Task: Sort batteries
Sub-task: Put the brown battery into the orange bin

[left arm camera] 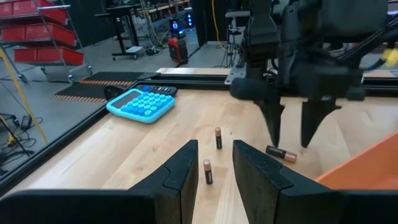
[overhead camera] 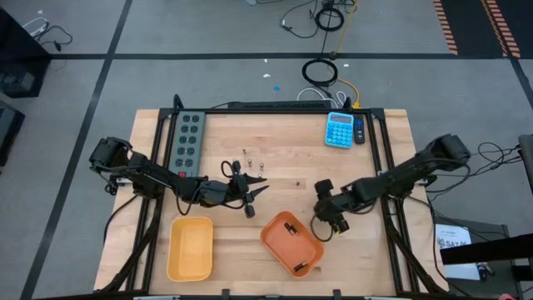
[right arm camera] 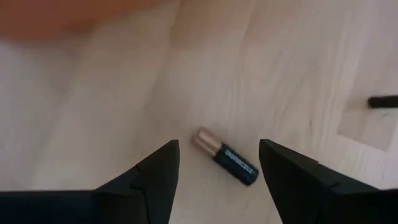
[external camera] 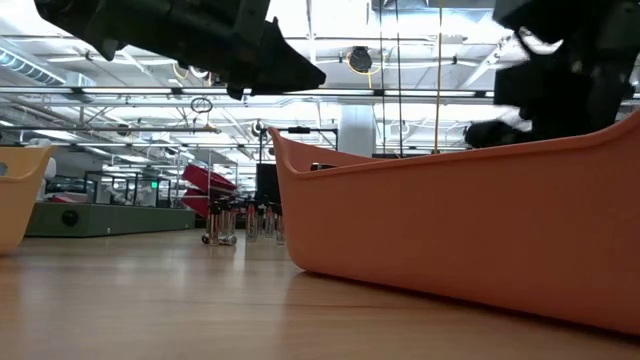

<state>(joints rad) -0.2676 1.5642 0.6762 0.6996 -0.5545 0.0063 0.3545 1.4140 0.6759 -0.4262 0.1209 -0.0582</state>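
Right end effector point(right arm camera: 217, 165) released wide, poised directly over one battery point(right arm camera: 225, 156) lying flat on the desk point(right arm camera: 298, 74), long axis slanting across the gap between fingers. Left end effector point(left arm camera: 214, 168) part-open, empty, farther away.

Bright overhead light, blurred foreground.

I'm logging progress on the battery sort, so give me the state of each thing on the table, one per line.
Left pincer: open, empty, high over the wood.
Right pincer: open, empty, straddling a loose battery from above.
Battery under the right pincer: lying flat on the wood, untouched.
Orange tray: holds a few batteries.
Yellow tray: looks empty.
Battery cluster: still unsorted on the wood.
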